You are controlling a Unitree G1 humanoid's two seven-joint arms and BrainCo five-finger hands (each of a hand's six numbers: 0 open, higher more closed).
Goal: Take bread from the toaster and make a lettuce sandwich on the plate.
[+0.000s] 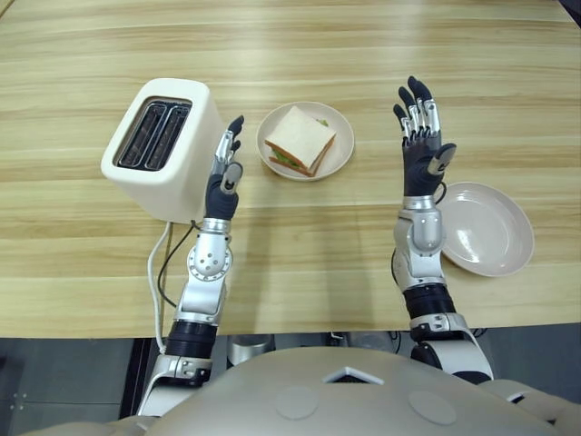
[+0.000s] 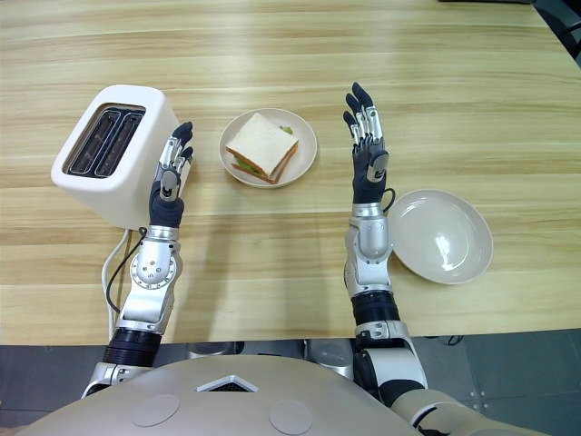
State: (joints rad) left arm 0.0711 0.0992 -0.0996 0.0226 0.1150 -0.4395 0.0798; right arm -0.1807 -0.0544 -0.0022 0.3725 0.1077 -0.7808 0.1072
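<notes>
A cream toaster (image 1: 165, 145) stands at the left of the wooden table, and its two slots look dark, with no bread standing out of them. A sandwich (image 1: 299, 139) of two bread slices with green lettuce between them lies on a beige plate (image 1: 339, 153) at the centre. My left hand (image 1: 225, 174) is raised beside the toaster's right side, fingers straight, holding nothing. My right hand (image 1: 419, 134) is held up to the right of the sandwich plate, fingers spread and holding nothing.
A second beige plate (image 1: 486, 228) with nothing on it lies at the right, just beside my right forearm. The toaster's white and black cords (image 1: 162, 263) run off the table's near edge at the left.
</notes>
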